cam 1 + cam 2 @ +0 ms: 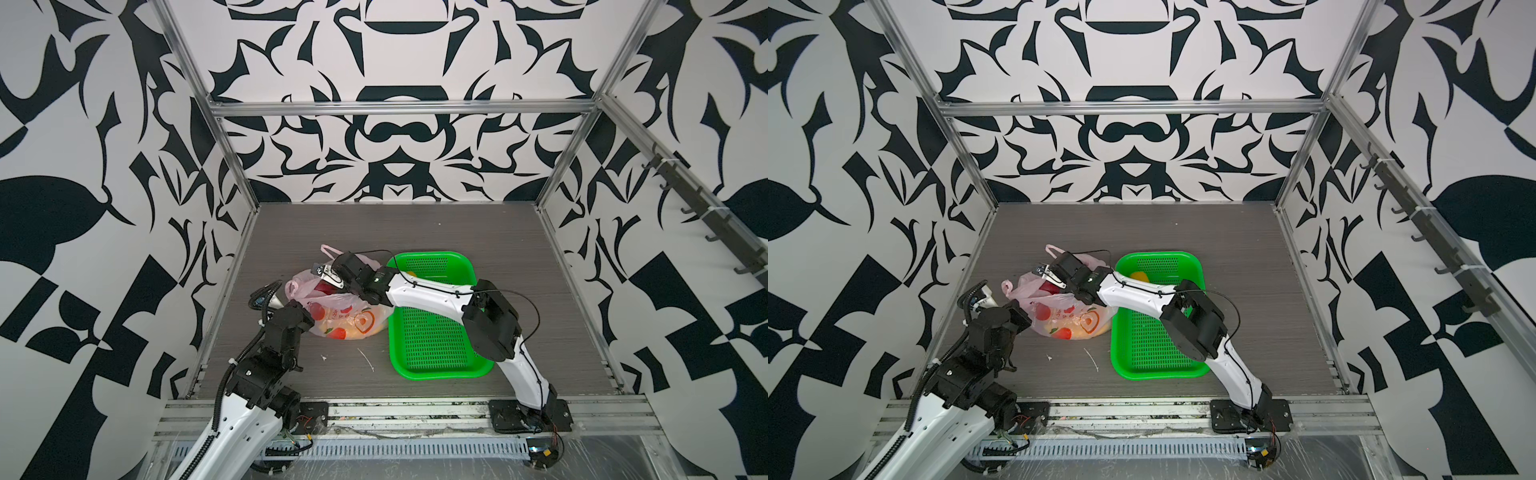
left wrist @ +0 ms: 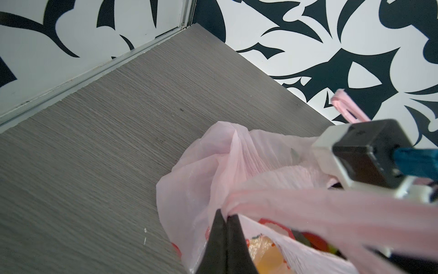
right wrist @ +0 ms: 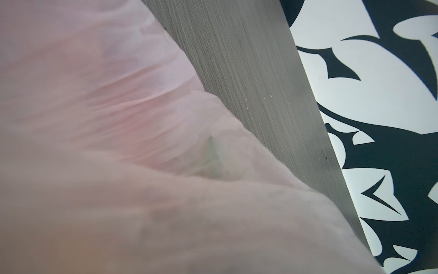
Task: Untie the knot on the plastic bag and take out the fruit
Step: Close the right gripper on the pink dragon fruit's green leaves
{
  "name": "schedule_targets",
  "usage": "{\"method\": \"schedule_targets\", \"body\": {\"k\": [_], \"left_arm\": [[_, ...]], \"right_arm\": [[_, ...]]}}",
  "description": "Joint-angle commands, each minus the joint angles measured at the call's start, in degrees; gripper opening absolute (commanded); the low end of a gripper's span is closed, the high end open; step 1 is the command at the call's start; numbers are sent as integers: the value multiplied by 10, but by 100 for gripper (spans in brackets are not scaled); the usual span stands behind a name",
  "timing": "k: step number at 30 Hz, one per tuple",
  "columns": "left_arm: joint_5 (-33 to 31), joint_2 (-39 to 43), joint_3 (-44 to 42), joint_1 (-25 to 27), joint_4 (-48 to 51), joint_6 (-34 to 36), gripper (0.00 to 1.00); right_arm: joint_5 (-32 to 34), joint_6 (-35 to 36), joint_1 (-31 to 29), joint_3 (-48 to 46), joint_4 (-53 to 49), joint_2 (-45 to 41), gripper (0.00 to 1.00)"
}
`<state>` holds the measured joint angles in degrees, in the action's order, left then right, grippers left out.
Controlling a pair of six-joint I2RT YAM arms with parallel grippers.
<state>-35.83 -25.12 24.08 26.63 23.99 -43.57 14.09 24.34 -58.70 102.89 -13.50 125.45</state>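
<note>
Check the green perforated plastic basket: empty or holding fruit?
Not empty: a small yellow fruit lies at the far end of the green basket, partly behind the arm.

A robotics lab test cell: aluminium framing (image 1: pixel 399 108) encloses a wood-grain tabletop (image 1: pixel 374 232), black-and-white patterned panels (image 1: pixel 399 166) wall it in, and a left arm (image 1: pixel 245 419) and right arm (image 1: pixel 428 291) are bolted to the near rail (image 1: pixel 415 409).

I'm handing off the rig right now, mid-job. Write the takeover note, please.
Left gripper: shut on the plastic bag, pinching its rim.
Right gripper: at the bag's open mouth; jaws hidden, state unclear.
Done: bag untied; one small yellow fruit lies in the green basket.
Left: a red fruit shows in the mouth and yellowish fruit shows through the plastic; take them out.
</note>
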Motion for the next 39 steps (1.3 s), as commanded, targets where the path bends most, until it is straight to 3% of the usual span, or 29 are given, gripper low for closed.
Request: {"method": "schedule_targets", "body": {"k": [1,14,25,39], "left_arm": [[-24,-8,9,-1,-16,-9,0],[-51,-37,41,-1,-18,-7,0],[-15,-43,58,-1,-19,-2,0],[-31,-70,96,-1,-19,37,0]], "right_arm": [[-4,2,-2,-5,25,-43,0],[-68,1,-2,-43,39,-97,0],[-114,-28,-2,-35,50,-121,0],[-158,-40,-2,-45,56,-165,0]]}}
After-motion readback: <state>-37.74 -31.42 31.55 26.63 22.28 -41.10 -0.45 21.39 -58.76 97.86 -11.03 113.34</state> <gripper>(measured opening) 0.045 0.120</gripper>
